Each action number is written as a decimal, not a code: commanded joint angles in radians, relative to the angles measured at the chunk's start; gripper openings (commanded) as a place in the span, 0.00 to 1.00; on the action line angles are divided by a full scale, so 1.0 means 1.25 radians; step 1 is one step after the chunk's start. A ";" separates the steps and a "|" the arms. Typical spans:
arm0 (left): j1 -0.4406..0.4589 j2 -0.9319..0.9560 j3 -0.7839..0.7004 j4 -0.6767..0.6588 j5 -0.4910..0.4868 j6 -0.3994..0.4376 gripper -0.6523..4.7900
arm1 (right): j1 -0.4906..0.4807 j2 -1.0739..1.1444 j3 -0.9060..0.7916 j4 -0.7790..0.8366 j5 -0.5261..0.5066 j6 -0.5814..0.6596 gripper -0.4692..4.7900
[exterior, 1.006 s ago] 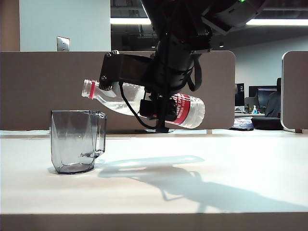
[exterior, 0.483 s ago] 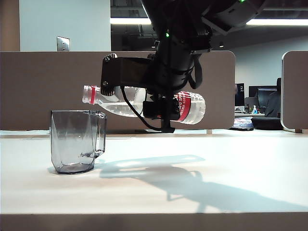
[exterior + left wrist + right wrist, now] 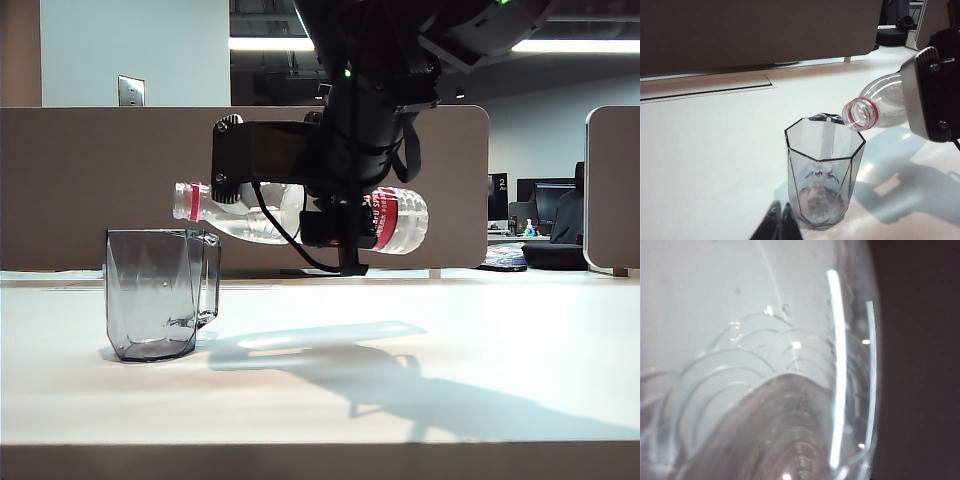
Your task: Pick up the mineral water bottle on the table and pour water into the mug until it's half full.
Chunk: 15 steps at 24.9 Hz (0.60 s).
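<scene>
Faceted smoky-grey glass gives the mug an eight-sided rim; it stands on the smooth white table with its handle toward the bottle, and I cannot tell whether any liquid is in it. Above and just to its right hangs the mineral water bottle, clear ribbed plastic with a red neck ring, capless, lying nearly level with its mouth over the mug's handle side. The right gripper has its fingers closed around the bottle's body beside the red-and-white label; white lettering shows there, too cramped to read. Water pools along the bottle's lower side. Compared with a second ago, the bottle has swung from a neck-high slant to almost horizontal. The left gripper hovers low back from the mug, its dark fingers nearly touching, holding nothing.
</scene>
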<state>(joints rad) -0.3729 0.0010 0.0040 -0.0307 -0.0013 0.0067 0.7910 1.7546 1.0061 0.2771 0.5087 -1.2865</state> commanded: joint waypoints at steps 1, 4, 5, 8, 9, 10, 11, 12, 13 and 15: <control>0.000 0.000 0.002 0.007 0.002 0.000 0.11 | 0.003 -0.009 0.009 0.063 0.010 -0.006 0.57; 0.000 0.000 0.002 0.007 0.002 0.000 0.11 | 0.003 -0.009 0.009 0.071 0.010 -0.041 0.57; 0.000 0.000 0.002 0.007 0.002 0.000 0.11 | 0.003 -0.009 0.009 0.074 0.010 -0.043 0.57; 0.000 0.000 0.002 0.007 0.002 0.000 0.11 | 0.002 -0.009 0.009 0.076 0.010 -0.050 0.57; 0.000 0.000 0.002 0.007 0.002 0.000 0.11 | 0.002 -0.009 0.009 0.076 0.010 -0.063 0.57; 0.000 0.000 0.002 0.007 0.002 0.000 0.11 | 0.002 -0.009 0.009 0.078 0.009 -0.067 0.57; 0.000 0.000 0.002 0.007 0.002 0.000 0.11 | 0.002 -0.009 0.009 0.082 0.008 -0.067 0.57; 0.000 0.000 0.002 0.007 0.002 0.000 0.11 | 0.002 -0.009 0.009 0.085 0.008 -0.068 0.57; 0.000 0.000 0.002 0.007 0.002 0.000 0.11 | 0.001 -0.009 0.009 0.093 0.008 -0.083 0.57; 0.000 0.000 0.002 0.007 0.002 0.000 0.11 | 0.001 -0.009 0.012 0.098 0.008 -0.086 0.57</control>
<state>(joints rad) -0.3729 0.0010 0.0040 -0.0307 -0.0013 0.0067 0.7910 1.7546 1.0061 0.3405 0.5133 -1.3869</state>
